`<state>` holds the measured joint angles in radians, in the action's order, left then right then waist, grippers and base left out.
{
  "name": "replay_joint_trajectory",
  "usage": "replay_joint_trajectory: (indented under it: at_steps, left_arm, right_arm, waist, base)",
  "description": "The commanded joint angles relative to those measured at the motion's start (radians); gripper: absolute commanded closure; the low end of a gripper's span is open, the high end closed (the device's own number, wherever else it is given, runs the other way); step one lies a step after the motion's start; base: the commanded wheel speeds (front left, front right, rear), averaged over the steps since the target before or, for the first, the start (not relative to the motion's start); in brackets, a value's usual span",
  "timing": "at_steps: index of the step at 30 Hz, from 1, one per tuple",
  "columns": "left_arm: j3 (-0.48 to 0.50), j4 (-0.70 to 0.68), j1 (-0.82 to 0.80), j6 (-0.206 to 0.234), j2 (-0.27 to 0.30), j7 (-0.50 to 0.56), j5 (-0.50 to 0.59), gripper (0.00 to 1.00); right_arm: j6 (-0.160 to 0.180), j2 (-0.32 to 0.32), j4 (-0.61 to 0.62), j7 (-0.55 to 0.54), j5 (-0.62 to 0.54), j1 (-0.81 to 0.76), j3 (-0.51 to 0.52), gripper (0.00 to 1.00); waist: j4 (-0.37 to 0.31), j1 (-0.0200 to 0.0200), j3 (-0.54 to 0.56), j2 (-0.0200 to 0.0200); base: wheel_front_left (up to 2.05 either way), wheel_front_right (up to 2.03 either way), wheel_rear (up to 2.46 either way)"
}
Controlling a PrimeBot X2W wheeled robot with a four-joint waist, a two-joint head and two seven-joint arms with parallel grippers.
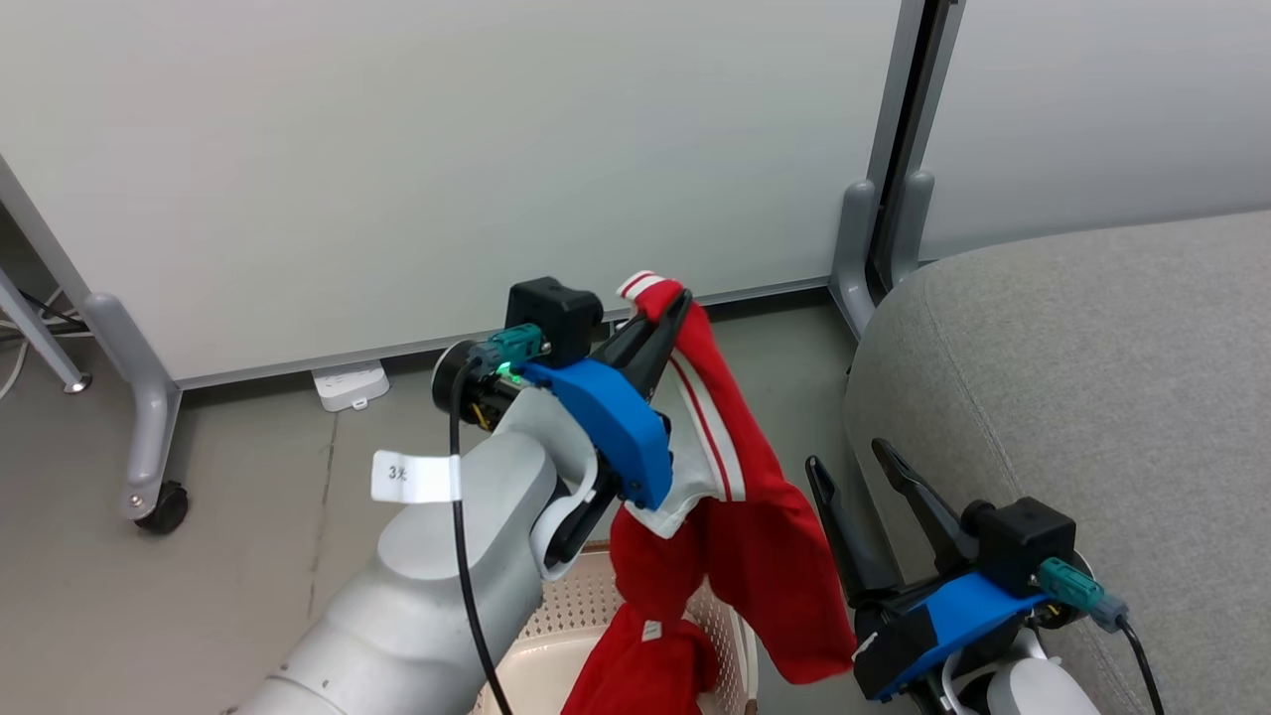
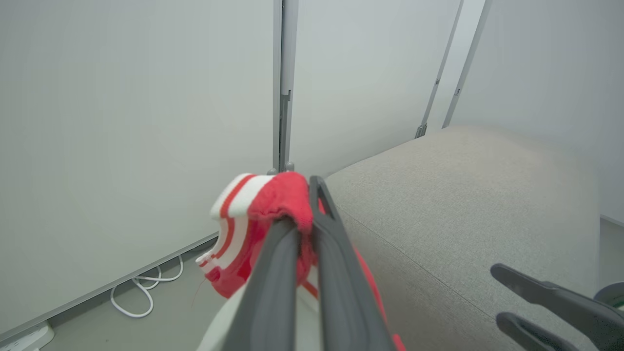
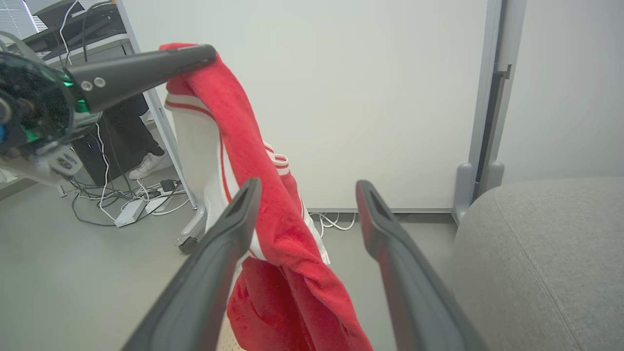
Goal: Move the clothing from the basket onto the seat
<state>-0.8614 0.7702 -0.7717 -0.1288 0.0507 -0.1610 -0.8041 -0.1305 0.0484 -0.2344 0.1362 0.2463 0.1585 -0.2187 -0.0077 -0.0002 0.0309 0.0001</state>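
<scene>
a: where's the bright-red soft garment with white stripes (image 1: 740, 497)?
b: it hangs from the left gripper (image 1: 677, 303), whose fingers are clamped on its cuff. it is above the cream perforated plastic basket (image 1: 586, 596), with its lower folds at the basket's right rim.
a: and the right gripper (image 1: 846, 455)?
b: its fingers are spread apart and hold nothing. it's by the left edge of the grey fabric seat cushion (image 1: 1092, 377).

The grey floor (image 1: 248, 556) lies open at lower left; a hanging red-and-white fabric garment (image 1: 755, 526) blocks the centre; a broad grey upholstered cushion (image 1: 1092, 397) bars the right.
</scene>
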Motion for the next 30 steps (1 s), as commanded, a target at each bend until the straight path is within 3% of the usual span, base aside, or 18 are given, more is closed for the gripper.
replay_joint_trajectory:
  at_steps: [1,19,30]
  left_arm:
    - [-0.021,-0.011,-0.028,-0.003,0.000,-0.003,-0.020,1.00]
    - [-0.181,-0.012,-0.136,0.025,-0.001,-0.021,-0.162,1.00]
    - [-0.262,-0.025,-0.169,0.033,-0.001,-0.038,-0.220,1.00]
  right_arm:
    - [0.000,0.004,0.005,-0.006,-0.006,-0.022,0.003,0.00]
    - [0.000,0.003,0.032,-0.047,-0.017,-0.023,-0.006,0.00]
    - [0.000,0.004,-0.195,-0.054,0.010,0.183,-0.068,0.00]
  waist:
    - [0.003,0.0002,0.011,-0.0001]
    - [-0.011,0.0002,0.023,-0.0001]
    - [-0.002,0.0002,-0.002,-0.0001]
  base:
    - [0.00,0.00,0.00]
    - [0.00,0.00,0.00]
    - [0.00,0.00,0.00]
